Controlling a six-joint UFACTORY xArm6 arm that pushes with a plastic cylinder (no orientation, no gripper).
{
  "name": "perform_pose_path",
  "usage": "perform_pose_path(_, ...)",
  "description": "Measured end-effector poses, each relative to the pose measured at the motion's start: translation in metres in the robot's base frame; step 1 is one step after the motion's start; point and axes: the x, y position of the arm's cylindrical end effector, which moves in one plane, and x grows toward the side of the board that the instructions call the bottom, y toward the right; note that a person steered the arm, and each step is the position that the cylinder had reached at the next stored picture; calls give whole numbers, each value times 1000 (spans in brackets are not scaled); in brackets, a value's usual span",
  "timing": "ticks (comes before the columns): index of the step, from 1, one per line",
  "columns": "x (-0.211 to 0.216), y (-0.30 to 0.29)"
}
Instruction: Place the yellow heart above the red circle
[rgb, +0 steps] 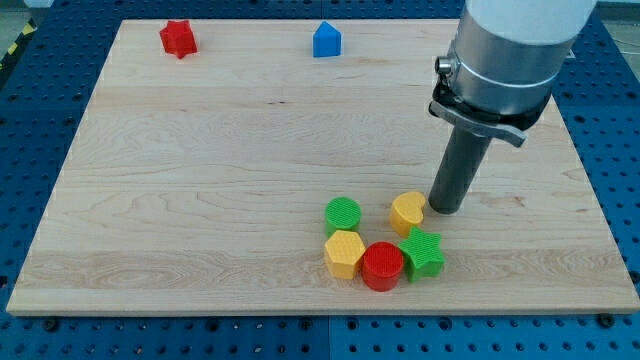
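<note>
The yellow heart (407, 212) lies on the wooden board at the lower middle-right, just above and to the right of the red circle (382, 266). My tip (446, 208) rests at the heart's right side, touching or nearly touching it. The red circle sits between a yellow hexagon (344, 253) on its left and a green star (422, 253) on its right. A green circle (343, 214) lies above the hexagon, to the left of the heart.
A red star (178, 38) lies near the board's top left. A blue house-shaped block (327, 40) lies at the top middle. The board's (200, 180) bottom edge runs just below the cluster. The arm's grey body fills the top right.
</note>
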Motion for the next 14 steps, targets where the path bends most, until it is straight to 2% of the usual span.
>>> perform_pose_path(3, -18, -1)
perform_pose_path(6, 1, -10)
perform_pose_path(8, 2, -44)
perform_pose_path(11, 5, -27)
perform_pose_path(14, 30, -41)
